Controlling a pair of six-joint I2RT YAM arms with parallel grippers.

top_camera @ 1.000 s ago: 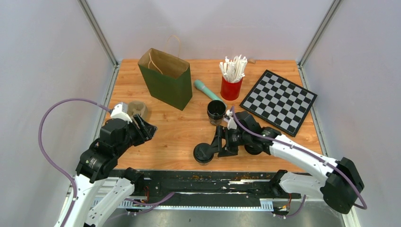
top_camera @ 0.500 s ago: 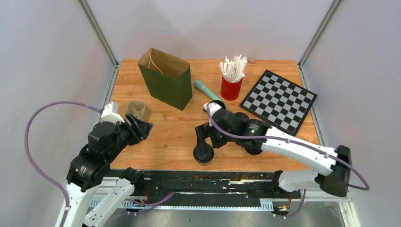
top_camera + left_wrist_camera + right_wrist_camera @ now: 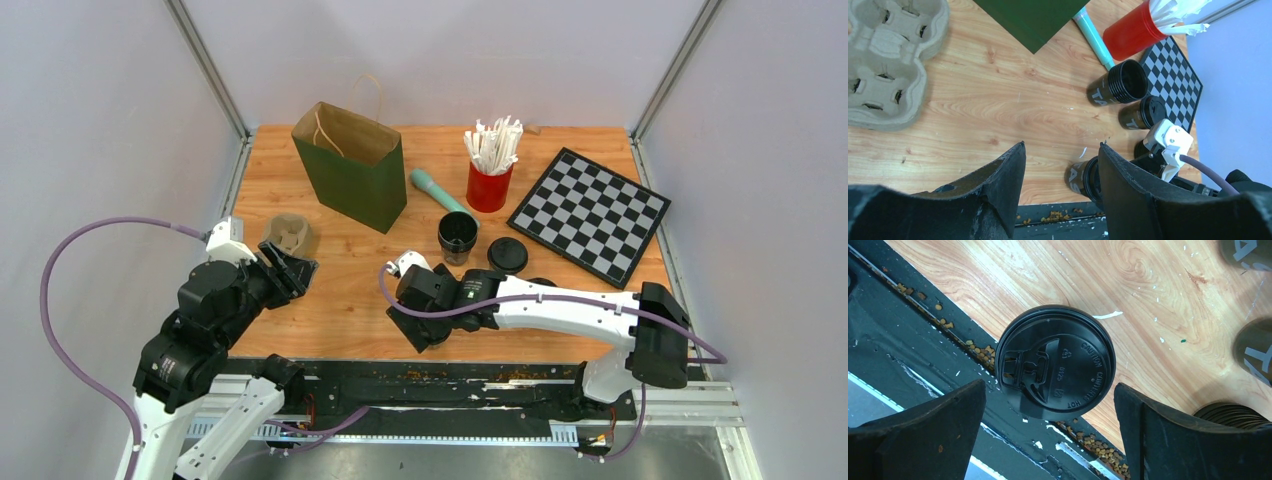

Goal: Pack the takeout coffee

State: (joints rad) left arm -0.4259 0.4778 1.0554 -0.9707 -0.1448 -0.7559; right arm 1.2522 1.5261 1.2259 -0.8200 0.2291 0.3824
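- now the right pincer (image 3: 428,335) hangs low over the near edge of the counter (image 3: 350,290), its jaws spread wide and holding nothing.
- from the right wrist, a lidded cup (image 3: 1055,369) stands upright between the two fingers (image 3: 938,430), with a clear gap on each side — neither finger touches the black lid.
- that cup sits right at the counter's near edge, beside a dark strip scattered with crumbs (image 3: 979,349); in the overhead view the arm covers it.
- the left pincer (image 3: 290,270) is raised at the near left, jaws partly apart with bare wood and part of a cup showing between them — it grips nothing.
- just beyond it the cardboard cup carrier (image 3: 288,235) lies flat on the left of the counter, pockets facing up.
- the green paper bag (image 3: 350,165) stands upright, mouth open, at the far left of centre.
- an open cup (image 3: 458,235) stands mid-counter, and a second lidded cup (image 3: 507,255) stands just to its right, apart from it.
- a teal tube (image 3: 438,190) lies slanted between the bag and a red cup (image 3: 489,185) stuffed with white straws (image 3: 493,143).
- a checkerboard (image 3: 590,215) lies flat at the far right, turned at an angle to the counter's edges.
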